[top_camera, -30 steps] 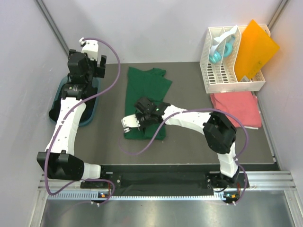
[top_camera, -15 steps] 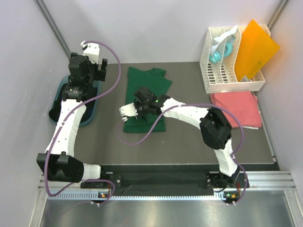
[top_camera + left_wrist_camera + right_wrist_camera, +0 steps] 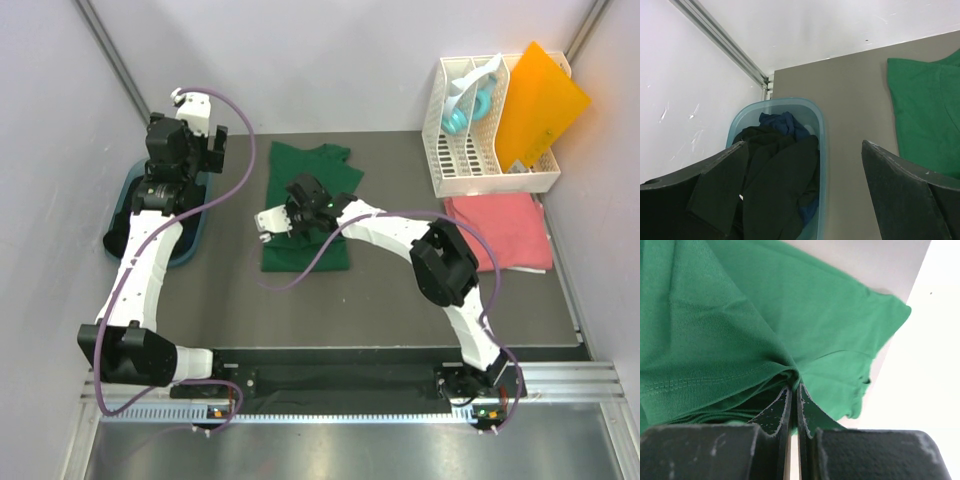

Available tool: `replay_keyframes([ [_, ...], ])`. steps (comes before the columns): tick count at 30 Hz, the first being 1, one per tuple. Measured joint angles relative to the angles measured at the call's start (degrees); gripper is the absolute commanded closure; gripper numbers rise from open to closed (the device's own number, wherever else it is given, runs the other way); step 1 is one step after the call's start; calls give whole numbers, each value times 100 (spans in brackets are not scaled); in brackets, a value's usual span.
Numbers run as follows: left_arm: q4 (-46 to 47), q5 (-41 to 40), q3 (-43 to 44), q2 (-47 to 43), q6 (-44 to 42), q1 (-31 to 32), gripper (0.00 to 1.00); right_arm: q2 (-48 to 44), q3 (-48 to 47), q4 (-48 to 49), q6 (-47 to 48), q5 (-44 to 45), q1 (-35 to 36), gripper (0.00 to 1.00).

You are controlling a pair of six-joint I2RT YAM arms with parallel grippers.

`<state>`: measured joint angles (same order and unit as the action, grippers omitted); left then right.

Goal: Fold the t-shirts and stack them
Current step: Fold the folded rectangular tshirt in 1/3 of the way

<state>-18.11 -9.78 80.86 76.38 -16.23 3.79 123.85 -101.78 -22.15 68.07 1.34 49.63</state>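
Note:
A dark green t-shirt (image 3: 312, 170) lies lengthwise on the grey mat, its near end doubled over. My right gripper (image 3: 298, 207) hovers over the middle of it. In the right wrist view the right gripper (image 3: 794, 385) is shut on a bunched fold of the green t-shirt (image 3: 740, 315). My left gripper (image 3: 195, 140) is held high at the far left and is open. Its fingers (image 3: 720, 175) frame black and dark blue t-shirts (image 3: 775, 175) heaped in a teal bin (image 3: 821, 130). A folded coral pink t-shirt (image 3: 505, 230) lies at the right.
A white slotted rack (image 3: 470, 150) with a teal item stands at the far right, with an orange sheet (image 3: 540, 100) leaning in it. The teal bin (image 3: 192, 238) sits off the mat's left edge. White walls close in the left, far and right sides.
My right gripper has moved away from the near edge with the green shirt's edge in it, so the shirt's near part now lies folded over. The left arm has barely shifted.

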Motion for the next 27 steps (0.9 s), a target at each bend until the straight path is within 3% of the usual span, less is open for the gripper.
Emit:
replay_keyframes([
  [6,2,-4,-26,0,7,0,1,166,-278,177,138,31,-48,100],
  [8,0,-4,-35,0,7,0,1,234,-363,232,144,39,-61,94],
  [9,0,-4,-35,0,9,0,1,262,-378,286,146,55,-68,63],
  [11,0,-7,-39,0,7,0,1,299,-380,345,109,127,-74,28],
  [12,2,-9,-39,0,7,0,1,321,-374,422,140,208,-76,5],
  [13,0,-9,-42,0,7,0,1,334,-356,520,146,271,-79,0],
  [23,-11,-2,-144,-17,7,0,1,345,201,2201,-339,1537,-223,0],
  [26,-15,17,-153,-22,11,0,1,267,188,2177,-789,1685,-372,0],
  [27,-15,20,-160,-35,13,0,1,219,138,2000,-984,1679,-433,5],
])
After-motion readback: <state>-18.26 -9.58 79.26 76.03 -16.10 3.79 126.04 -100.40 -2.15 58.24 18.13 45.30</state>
